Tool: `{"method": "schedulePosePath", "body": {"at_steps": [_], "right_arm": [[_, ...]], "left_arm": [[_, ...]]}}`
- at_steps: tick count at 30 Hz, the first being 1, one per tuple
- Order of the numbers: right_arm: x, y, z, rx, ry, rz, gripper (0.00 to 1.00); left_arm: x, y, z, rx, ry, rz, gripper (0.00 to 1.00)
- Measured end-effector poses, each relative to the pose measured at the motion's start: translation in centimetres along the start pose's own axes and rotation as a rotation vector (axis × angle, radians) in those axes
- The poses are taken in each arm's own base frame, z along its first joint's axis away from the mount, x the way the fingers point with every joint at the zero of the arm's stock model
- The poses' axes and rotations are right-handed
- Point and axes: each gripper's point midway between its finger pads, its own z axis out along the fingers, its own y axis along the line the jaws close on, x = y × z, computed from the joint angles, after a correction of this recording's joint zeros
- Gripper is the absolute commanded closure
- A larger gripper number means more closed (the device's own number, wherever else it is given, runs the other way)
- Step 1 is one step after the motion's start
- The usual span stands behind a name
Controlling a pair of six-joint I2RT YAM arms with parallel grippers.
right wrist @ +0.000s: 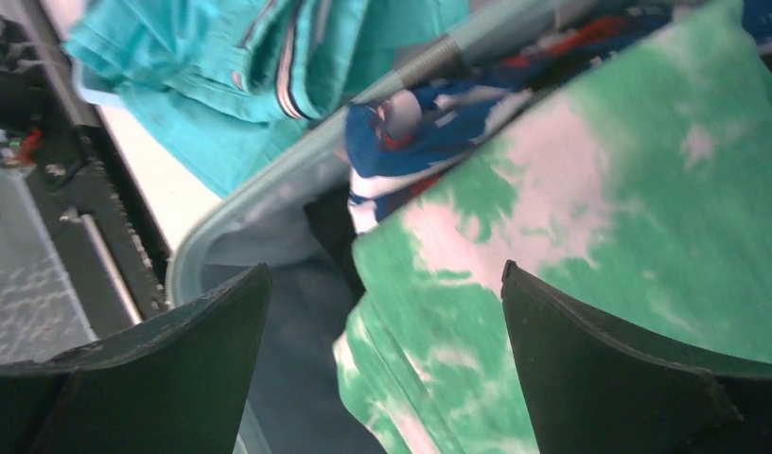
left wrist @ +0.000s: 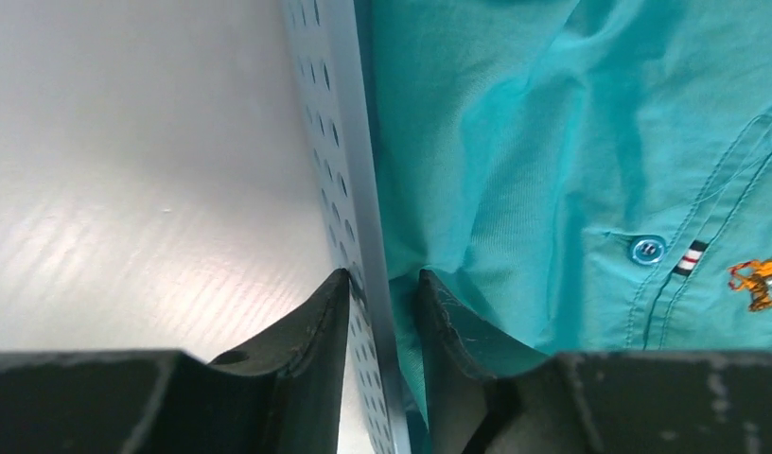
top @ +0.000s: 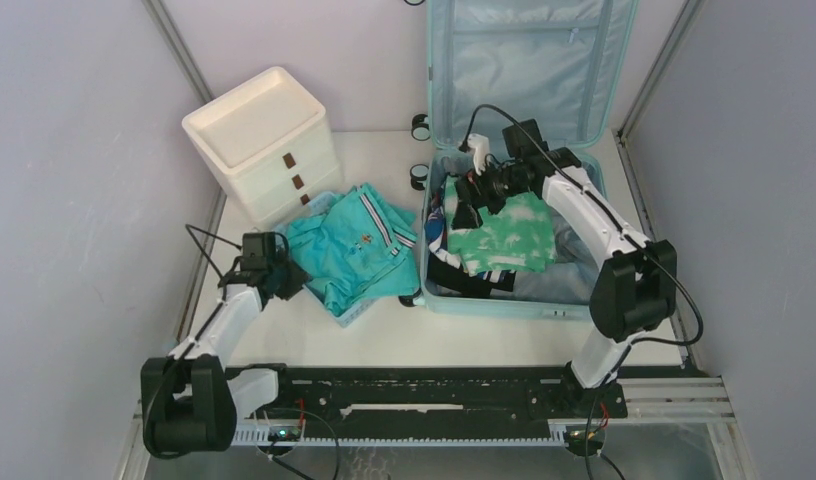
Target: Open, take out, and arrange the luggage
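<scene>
One hard blue suitcase (top: 504, 305), open. Right claw (right wrist: 387, 284) spread wide over mottled green cloth (right wrist: 600, 218). Left claw (left wrist: 384, 284) straddles perforated basket wall (left wrist: 340, 161); grip unclear.

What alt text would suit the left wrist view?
The left gripper straddles the perforated wall of a blue basket, one dark finger each side. A teal shirt fills the basket at right; white table lies at left.
</scene>
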Motion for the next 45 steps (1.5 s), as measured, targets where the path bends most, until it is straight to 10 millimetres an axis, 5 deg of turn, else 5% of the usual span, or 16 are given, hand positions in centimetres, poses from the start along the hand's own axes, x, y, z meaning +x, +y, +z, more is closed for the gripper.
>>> {"method": "schedulePosePath", "body": {"at_steps": [7,13,17,23,27,30,36,45], "right_arm": [[3.5,-1.4,1.4,0.184,0.08,0.0,0.0],[5.2,-2.0,3.9,0.333,0.17,-0.012,0.06],[5.9,-3.1,4.8,0.419,0.21,-0.015,0.12],[6.4,-4.5,5.1,0.49,0.23,-0.017,0.22],[6.6,-5.0,5.0,0.513,0.236,-0.025,0.33],[6.8,-5.5,5.0,0.532,0.24,-0.042,0.53],[6.9,-6.4,4.4,0.516,0.223,-0.026,0.93],[5.7,-5.0,-0.1,0.233,0.035,0.107,0.99]], "left_arm": [[1.8,-1.1,1.2,0.036,0.081,0.05,0.59],[1.4,-1.4,0.8,0.053,0.059,0.066,0.45],[-0.2,-2.0,-1.1,0.087,-0.031,0.085,0.34],[-4.1,-4.1,-5.8,0.188,-0.236,0.104,0.03],[-5.9,-5.4,-8.1,0.249,-0.323,0.094,0.02],[-6.3,-6.7,-8.7,0.303,-0.326,0.086,0.06],[-5.5,-10.3,-9.0,0.466,-0.252,0.054,0.09],[0.4,-19.0,-10.0,0.692,-0.046,0.078,0.06]]}}
